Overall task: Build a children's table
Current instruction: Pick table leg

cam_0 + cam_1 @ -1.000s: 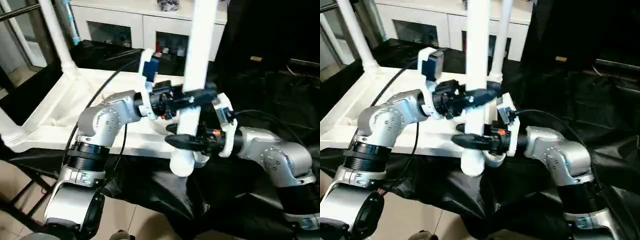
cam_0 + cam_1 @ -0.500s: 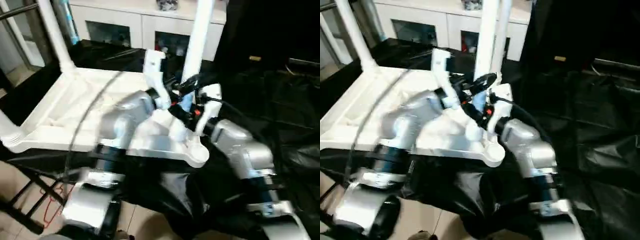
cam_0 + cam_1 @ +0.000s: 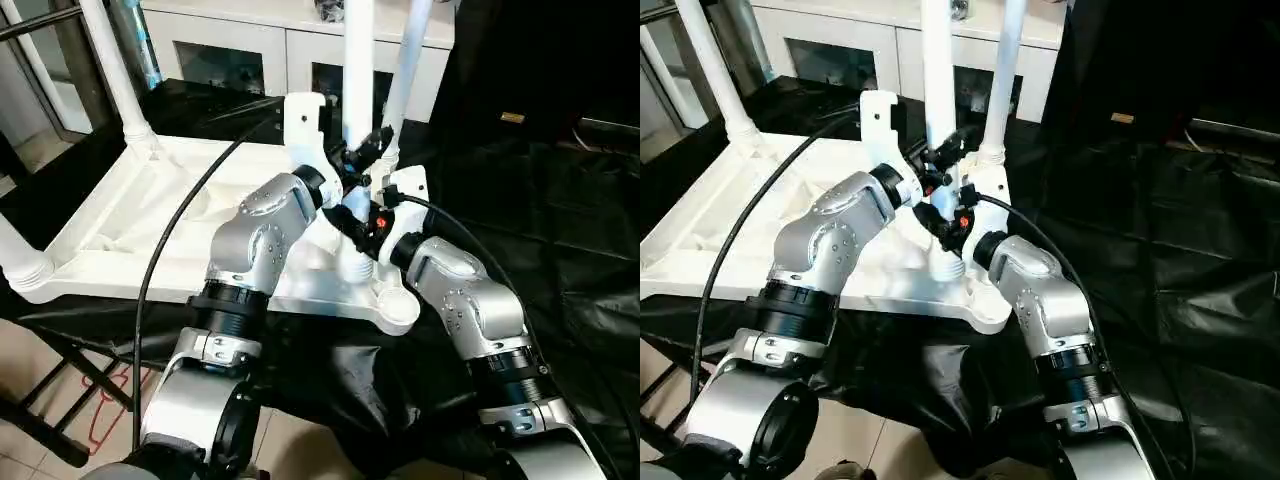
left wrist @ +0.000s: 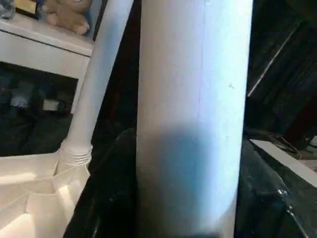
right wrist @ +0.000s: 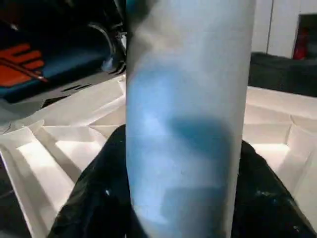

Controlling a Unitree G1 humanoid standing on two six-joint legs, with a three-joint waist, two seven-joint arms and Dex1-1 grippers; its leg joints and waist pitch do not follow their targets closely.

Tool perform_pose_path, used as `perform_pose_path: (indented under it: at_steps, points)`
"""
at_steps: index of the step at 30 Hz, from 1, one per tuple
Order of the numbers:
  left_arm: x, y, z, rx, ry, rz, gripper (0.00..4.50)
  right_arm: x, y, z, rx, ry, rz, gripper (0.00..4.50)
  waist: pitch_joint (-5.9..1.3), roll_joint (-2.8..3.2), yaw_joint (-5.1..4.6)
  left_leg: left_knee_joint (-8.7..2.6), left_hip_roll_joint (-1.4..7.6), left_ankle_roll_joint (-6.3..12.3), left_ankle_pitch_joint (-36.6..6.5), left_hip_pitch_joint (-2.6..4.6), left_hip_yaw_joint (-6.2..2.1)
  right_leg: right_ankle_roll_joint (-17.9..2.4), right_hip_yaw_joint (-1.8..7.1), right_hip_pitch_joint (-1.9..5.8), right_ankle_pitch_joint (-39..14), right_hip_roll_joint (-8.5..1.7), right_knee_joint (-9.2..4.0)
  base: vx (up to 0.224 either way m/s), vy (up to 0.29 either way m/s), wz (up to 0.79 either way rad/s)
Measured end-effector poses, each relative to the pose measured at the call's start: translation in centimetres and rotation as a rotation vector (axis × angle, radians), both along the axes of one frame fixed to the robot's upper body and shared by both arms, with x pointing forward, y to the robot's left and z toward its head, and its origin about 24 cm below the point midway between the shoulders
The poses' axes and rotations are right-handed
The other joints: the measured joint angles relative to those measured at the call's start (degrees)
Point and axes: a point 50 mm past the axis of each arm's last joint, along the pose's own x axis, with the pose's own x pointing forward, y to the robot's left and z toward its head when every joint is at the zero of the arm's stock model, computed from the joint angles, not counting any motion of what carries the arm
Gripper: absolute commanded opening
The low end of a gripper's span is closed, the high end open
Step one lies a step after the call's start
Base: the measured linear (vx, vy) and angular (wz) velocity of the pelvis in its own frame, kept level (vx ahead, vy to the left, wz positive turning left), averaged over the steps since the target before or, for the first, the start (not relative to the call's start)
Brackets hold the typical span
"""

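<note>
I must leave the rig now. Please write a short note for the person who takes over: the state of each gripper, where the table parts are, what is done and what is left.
Left gripper: shut on the held leg, higher up.
Right gripper: shut on the same leg, lower down.
Tabletop: upside down on black sheeting, ribbed underside up.
Done: far-left leg, far-right leg and near-left leg stand in their sockets.
Held leg: upright over the tabletop, its lower end visible just below the right gripper.
Left: the near-right corner socket is empty; seat the held leg there.

Head eyes look down; wrist cameras hug the leg.
</note>
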Motion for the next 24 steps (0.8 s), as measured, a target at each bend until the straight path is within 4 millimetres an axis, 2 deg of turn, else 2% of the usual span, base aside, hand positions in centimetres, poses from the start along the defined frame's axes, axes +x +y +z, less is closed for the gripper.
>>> perform_pose_path:
  at_steps: [4, 8, 13, 15, 18, 24]
  points:
    - [-0.3, 0.3, 0.3, -0.009, -0.042, -0.103, 1.85, -0.4, -1.4, 0.5, -0.002, 0.007, 0.098, 3.00, 0.00, 0.00, 0.15, 0.00, -0.01, 0.01, 0.0, -0.01, 0.00, 0.0, 0.00, 0.01, 0.0, 0.00, 0.00, 0.000, 0.000, 0.00]
    - [-1.2, 0.7, 1.1, -0.032, -0.091, -0.300, 1.85, -1.3, -3.0, 0.9, 0.014, 0.042, 0.239, 3.02, 0.00, 0.00, 0.16, 0.00, 0.00, 0.02, 0.0, 0.01, 0.00, 0.0, 0.00, 0.02, 0.0, 0.00, 0.01, 0.000, 0.000, 0.00]
    - [-2.9, 0.9, 1.3, -0.086, -0.113, -0.580, 1.85, -2.8, -3.6, 1.0, 0.033, 0.059, 0.428, 3.02, 0.00, 0.01, -0.01, 0.01, 0.01, 0.04, 0.0, 0.06, 0.02, -0.1, 0.00, 0.02, 0.0, 0.00, 0.04, 0.000, 0.000, 0.00]
    - [-4.2, 1.4, 1.4, -0.083, -0.134, -0.756, 1.85, -4.1, -3.6, 0.9, 0.039, 0.077, 0.551, 3.02, -0.01, 0.02, 0.06, -0.01, 0.03, 0.04, 0.0, 0.12, 0.01, 0.0, -0.01, 0.05, 0.0, 0.01, 0.05, 0.000, 0.000, 0.00]
    - [-4.8, 1.7, 1.3, -0.106, -0.129, -0.855, 1.85, -4.9, -3.3, 0.8, 0.066, 0.110, 0.637, 2.68, -0.01, 0.02, 0.09, 0.05, 0.03, 0.10, 0.1, 0.11, 0.01, -0.1, -0.01, 0.06, 0.1, 0.01, 0.06, 0.000, 0.000, 0.00]
    - [-5.0, 1.8, 1.3, -0.129, -0.120, -0.883, 1.85, -5.4, -3.0, 1.1, 0.072, 0.106, 0.681, 2.22, -0.02, 0.03, 0.18, 0.14, 0.02, 0.13, 0.1, 0.19, 0.01, -0.1, 0.01, 0.24, 0.1, -0.01, 0.03, 0.000, 0.000, 0.00]
